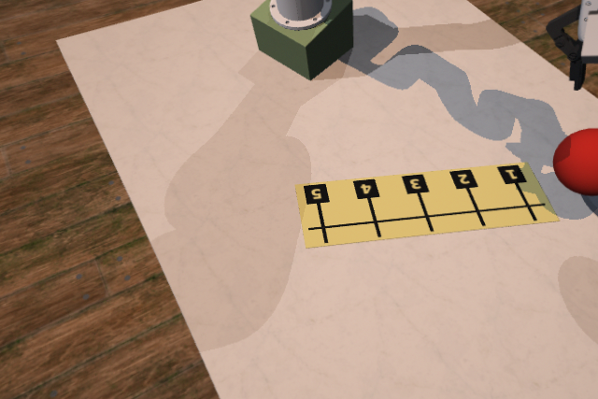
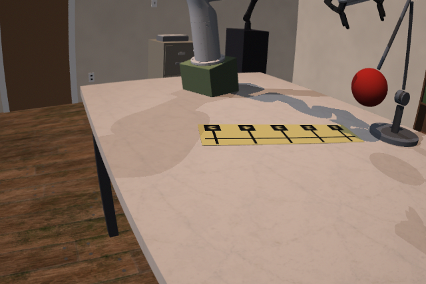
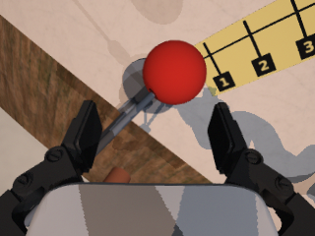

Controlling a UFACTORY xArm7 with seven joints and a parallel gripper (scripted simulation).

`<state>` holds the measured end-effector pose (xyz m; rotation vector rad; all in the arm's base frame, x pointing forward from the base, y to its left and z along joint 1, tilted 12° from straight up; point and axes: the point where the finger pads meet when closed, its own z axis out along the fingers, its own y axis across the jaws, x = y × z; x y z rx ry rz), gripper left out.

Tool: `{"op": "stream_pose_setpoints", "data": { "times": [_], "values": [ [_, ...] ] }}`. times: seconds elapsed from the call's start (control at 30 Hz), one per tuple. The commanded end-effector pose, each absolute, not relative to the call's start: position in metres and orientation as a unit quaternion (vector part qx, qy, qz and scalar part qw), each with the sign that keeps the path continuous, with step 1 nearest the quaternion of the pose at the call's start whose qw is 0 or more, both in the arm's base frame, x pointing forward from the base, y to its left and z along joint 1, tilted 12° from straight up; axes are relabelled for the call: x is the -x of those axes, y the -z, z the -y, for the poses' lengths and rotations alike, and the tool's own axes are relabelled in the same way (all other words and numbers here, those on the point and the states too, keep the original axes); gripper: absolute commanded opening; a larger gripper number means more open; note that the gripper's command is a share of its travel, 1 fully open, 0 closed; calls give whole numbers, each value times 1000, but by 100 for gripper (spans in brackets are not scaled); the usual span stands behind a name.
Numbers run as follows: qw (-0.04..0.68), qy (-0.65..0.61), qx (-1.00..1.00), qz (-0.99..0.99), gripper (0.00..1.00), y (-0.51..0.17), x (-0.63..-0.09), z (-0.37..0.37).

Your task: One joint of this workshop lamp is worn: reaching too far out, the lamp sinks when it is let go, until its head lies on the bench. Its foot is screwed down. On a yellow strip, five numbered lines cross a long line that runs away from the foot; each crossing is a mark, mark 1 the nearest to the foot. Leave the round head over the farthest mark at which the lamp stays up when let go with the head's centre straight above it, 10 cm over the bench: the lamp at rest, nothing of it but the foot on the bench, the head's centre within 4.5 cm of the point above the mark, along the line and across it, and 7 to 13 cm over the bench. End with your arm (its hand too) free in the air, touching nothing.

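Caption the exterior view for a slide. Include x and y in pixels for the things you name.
Open gripper (image 2: 364,23) (image 3: 155,115) above a lamp's round red head (image 1: 581,162) (image 2: 369,86) (image 3: 174,72), raised off the bench (image 1: 410,303) (image 2: 240,198) near the numbered yellow strip (image 1: 395,206) (image 2: 265,133) (image 3: 236,49).

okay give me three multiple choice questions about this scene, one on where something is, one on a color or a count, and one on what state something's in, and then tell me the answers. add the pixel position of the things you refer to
1. Which number on the yellow strip (image 1: 386,208) (image 2: 271,134) (image 3: 236,54) is nearest the lamp's foot (image 2: 378,133)?
A) 5
B) 3
C) 1

2. What colour is the lamp's round head (image 1: 581,163) (image 2: 369,86) (image 3: 174,72)?
A) Green
B) Red
C) White

3. How is the gripper (image 2: 365,22) (image 3: 155,115)?
A) Open, holding nothing
B) Shut on the lamp's head
C) Shut on nothing

1: C, the wrist and top views show 1 at the strip's end by the lamp.
2: B, the ball is plainly red in all three views.
3: A, the fingers stand wide apart, with the ball beyond them in the wrist view.
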<state>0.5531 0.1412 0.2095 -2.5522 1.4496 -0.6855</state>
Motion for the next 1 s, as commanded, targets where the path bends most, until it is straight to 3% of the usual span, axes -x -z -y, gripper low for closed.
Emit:
{"op": "stream_pose_setpoints", "data": {
  "times": [0.0,0.97],
  "values": [
    [75,212,842,-491,100,-212,-554,-142],
    [199,27,743,-639,100,-211,-556,-136]
  ]
}}
